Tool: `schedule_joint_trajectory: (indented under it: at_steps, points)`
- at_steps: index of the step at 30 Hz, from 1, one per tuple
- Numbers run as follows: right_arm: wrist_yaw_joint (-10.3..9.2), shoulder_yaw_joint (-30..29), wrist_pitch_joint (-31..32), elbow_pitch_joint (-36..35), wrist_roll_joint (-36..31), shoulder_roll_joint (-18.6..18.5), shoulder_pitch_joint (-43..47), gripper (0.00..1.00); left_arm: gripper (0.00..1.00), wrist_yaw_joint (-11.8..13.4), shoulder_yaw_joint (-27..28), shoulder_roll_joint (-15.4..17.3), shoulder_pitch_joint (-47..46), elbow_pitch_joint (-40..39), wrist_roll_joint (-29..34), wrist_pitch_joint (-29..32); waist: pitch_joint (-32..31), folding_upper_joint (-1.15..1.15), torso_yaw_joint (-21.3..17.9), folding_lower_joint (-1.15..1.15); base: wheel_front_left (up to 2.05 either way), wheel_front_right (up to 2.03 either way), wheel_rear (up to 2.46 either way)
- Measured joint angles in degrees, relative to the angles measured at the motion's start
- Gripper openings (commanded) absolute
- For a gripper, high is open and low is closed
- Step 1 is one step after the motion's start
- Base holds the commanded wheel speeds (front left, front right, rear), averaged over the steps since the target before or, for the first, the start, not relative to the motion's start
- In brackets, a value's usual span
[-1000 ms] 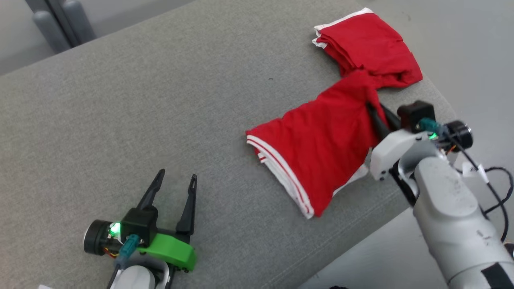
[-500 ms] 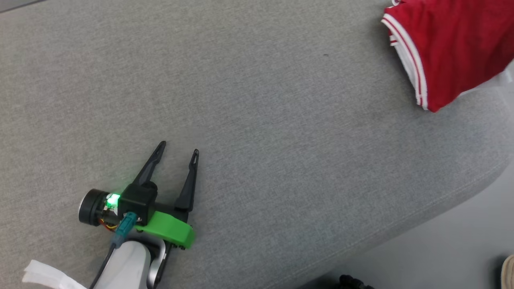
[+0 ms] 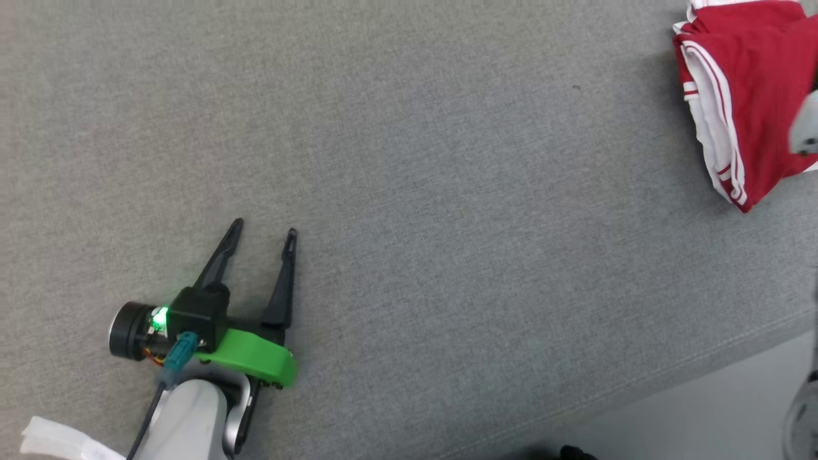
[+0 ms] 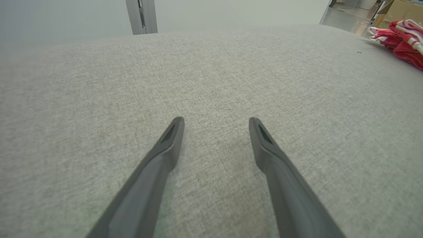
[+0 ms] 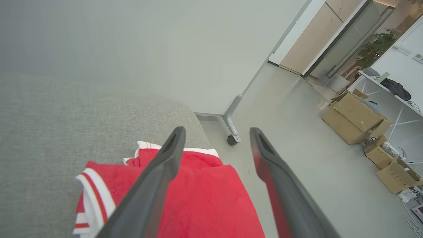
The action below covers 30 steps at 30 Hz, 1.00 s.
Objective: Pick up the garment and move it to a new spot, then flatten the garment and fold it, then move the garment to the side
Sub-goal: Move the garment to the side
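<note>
Here, the garment (image 3: 748, 102) is seen folded at the right edge of the grey cushion (image 3: 409, 160).
The right tool (image 5: 216, 129) is held spread over it; the left tool (image 3: 264, 227), also spread, is parked well apart.

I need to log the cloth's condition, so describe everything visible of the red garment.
The garment is soft red fabric with white bands striped red. It lies folded in fairly flat layers on the grey cushion, near the cushion's edge on the robot's right. The right gripper hangs open above it; whether they touch cannot be judged.
</note>
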Motion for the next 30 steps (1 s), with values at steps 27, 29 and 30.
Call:
schedule_joint_trajectory:
  at_steps: [27, 29, 30]
  points:
    - [0.0, 22.3, -4.9, -11.6, 24.6, 9.8, 28.8, 1.0, 1.0, 0.9, 14.5, -3.9, 10.3, 2.9, 0.7, 0.0, -18.3, 0.0, 7.5, 0.0, 0.0, 0.0, 0.0]
    - [0.0, 23.4, -4.9, -12.1, 25.8, 9.8, 30.9, 1.0, 1.0, 1.0, 14.8, -4.0, 11.3, 3.2, 0.4, 0.0, -19.4, 0.0, 8.3, 0.0, 0.0, 0.0, 0.0]
    - [0.0, 23.8, -4.9, -12.4, 26.3, 9.8, 32.0, 1.0, 1.0, 1.1, 14.9, -4.0, 11.8, 3.3, 0.4, 0.0, -20.0, 0.0, 8.8, 0.0, 0.0, 0.0, 0.0]
